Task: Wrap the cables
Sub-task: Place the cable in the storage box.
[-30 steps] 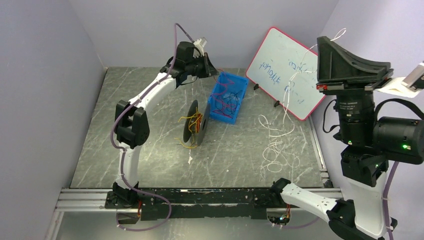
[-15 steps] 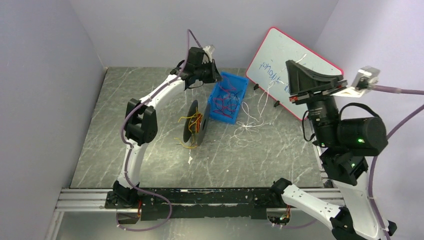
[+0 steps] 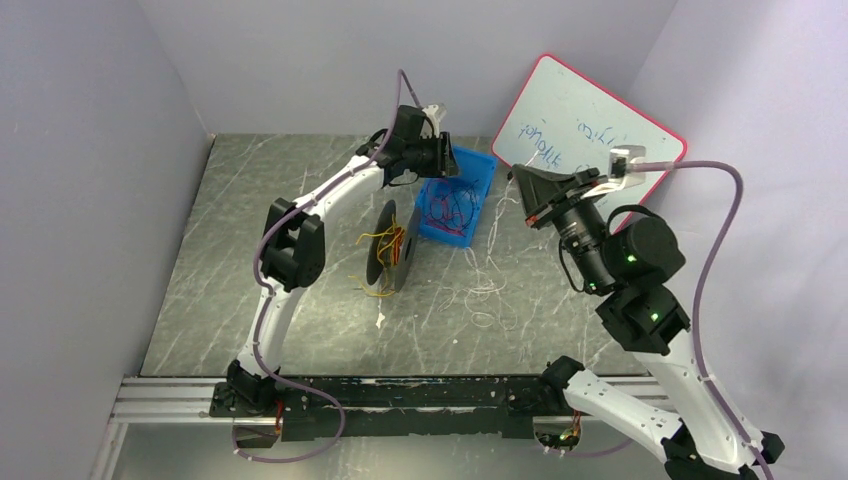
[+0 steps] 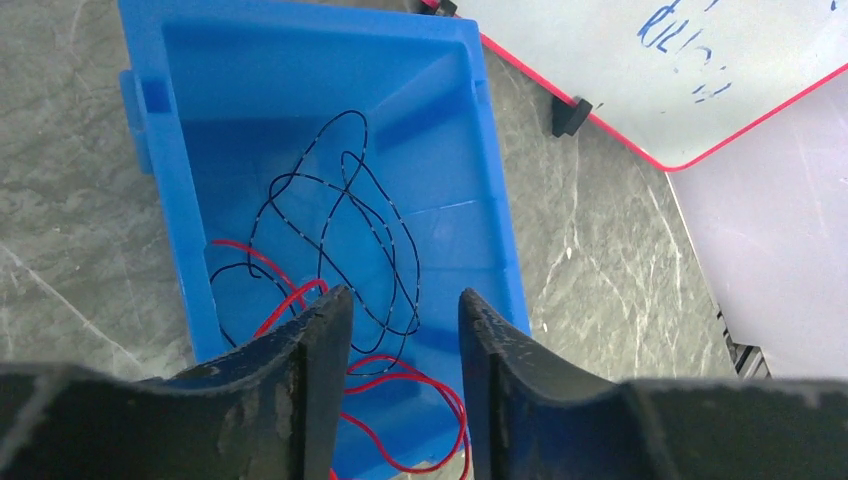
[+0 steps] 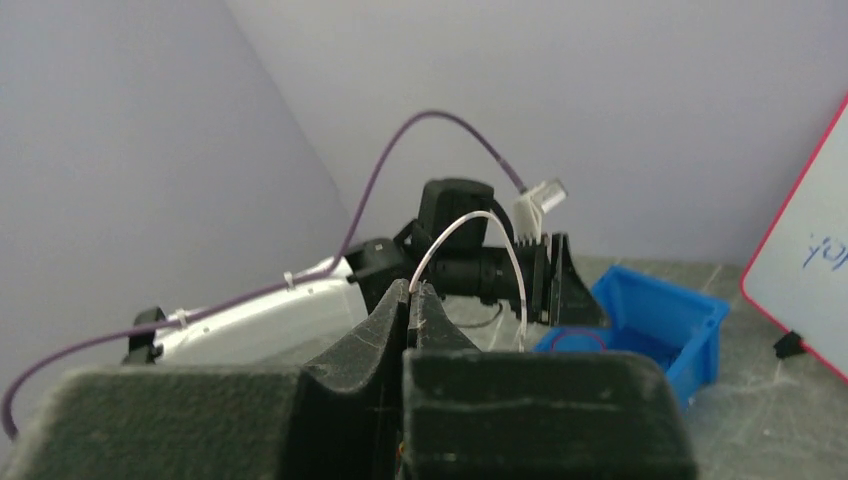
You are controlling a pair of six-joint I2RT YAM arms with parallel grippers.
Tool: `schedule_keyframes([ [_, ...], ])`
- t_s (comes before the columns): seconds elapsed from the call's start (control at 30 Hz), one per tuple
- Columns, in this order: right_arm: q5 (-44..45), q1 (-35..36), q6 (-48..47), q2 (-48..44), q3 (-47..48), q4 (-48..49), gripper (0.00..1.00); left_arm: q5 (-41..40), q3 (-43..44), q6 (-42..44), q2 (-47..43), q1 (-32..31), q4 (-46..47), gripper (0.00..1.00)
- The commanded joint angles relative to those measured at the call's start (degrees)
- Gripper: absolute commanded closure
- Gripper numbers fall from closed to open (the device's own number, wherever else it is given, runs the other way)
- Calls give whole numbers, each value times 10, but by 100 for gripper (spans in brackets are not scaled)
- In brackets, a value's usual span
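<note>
My left gripper (image 3: 446, 158) is open and empty, hovering over the blue bin (image 3: 484, 192). In the left wrist view its fingers (image 4: 405, 300) frame red cables (image 4: 457, 400) and dark blue cables (image 4: 350, 113) lying in the bin (image 4: 160, 150). My right gripper (image 3: 520, 176) is shut on a thin white cable (image 5: 500, 250), pinched at the fingertips (image 5: 412, 287) and arching toward the bin. The rest of that white cable lies in loops on the table (image 3: 490, 292). A black disc spool (image 3: 383, 248) stands upright left of the bin, with yellow-orange and red cables (image 3: 393, 240) on it.
A red-framed whiteboard (image 3: 590, 115) leans at the back right behind the right arm. Purple arm hoses (image 3: 715, 230) arc over the right side. Grey walls close in the left, back and right. A metal rail (image 3: 400, 392) runs along the near edge.
My right arm swung left and down from beside the whiteboard toward the bin, dragging the white cable with it. My left gripper came down over the bin.
</note>
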Motion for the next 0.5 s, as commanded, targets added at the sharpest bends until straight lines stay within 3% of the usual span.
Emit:
schedule_keyframes([
  [0.0,-16,0,18,-8,-28,-18,100,-11,-12,29,-31,-2,15,48],
  [0.2,-20,0,23,-15,-73,-33,100,-23,-8,55,-75,-1,-8,38],
  [0.47,-82,0,-5,-46,-130,-41,100,-27,-21,98,-164,-2,-51,36],
])
